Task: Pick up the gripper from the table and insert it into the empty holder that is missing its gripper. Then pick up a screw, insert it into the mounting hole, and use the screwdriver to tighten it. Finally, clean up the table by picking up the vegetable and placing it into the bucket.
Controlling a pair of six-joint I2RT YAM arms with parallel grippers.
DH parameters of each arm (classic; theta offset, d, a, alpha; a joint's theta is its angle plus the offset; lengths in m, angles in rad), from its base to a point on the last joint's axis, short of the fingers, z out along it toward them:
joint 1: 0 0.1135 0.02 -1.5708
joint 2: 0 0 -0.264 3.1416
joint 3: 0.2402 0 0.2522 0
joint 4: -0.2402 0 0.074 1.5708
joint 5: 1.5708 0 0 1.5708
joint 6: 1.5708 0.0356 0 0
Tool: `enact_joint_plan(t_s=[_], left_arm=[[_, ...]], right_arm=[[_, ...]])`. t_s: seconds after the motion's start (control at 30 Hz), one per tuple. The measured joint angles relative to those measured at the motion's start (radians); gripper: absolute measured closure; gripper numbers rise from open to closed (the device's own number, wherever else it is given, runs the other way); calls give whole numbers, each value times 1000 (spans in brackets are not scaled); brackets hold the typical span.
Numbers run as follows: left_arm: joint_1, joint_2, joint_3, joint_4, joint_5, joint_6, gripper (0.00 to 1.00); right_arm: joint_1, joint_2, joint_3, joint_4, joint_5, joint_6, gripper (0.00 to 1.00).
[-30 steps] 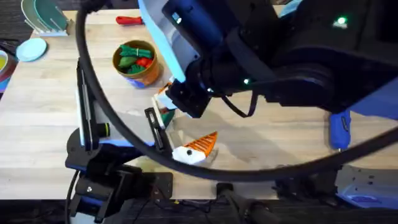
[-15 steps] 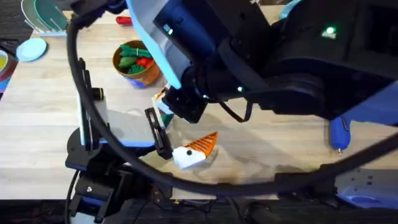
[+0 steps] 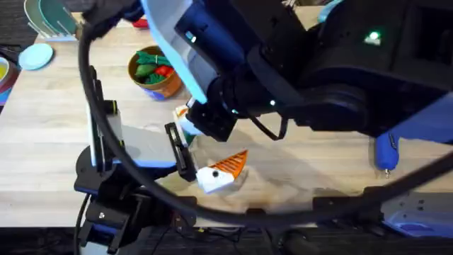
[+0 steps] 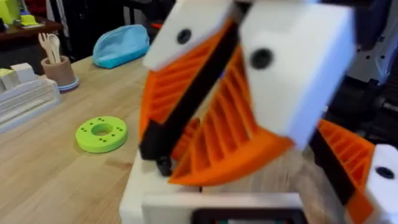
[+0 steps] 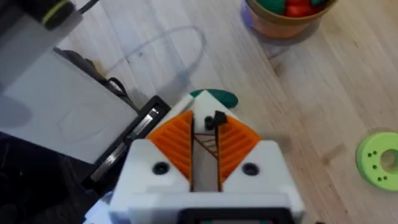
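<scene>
The right claw (image 5: 205,134), orange ribbed pads nearly pressed together, hovers over the small dark green toy vegetable (image 5: 216,98) lying on the pale wooden bench (image 5: 323,99) just beyond its fingertips. At the frame's top stands the orange-tan bucket (image 5: 286,23); a flat green holed disc (image 5: 379,158) sits lower right. The left claw (image 4: 217,130) is spread open.

Right gripper (image 5: 205,134) low over table — jaws nearly closed

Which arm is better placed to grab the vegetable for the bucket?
Right. The right gripper hovers just over the vegetable, and the bucket sits close beyond it.
</scene>
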Motion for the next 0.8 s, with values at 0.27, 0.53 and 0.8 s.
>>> enact_joint_plan(t_s=[0.27, 0.53, 0.8], left_arm=[[0, 0, 0, -1, -1, 0, 9], [0, 0, 0, 1, -1, 0, 9], [0, 0, 0, 1, -1, 0, 9]], right_arm=[[-16, -13, 3, 9, 38, 8, 38], [-102, -107, 3, -83, -17, 41, 10], [-333, -279, 4, -325, -197, -41, 10]])
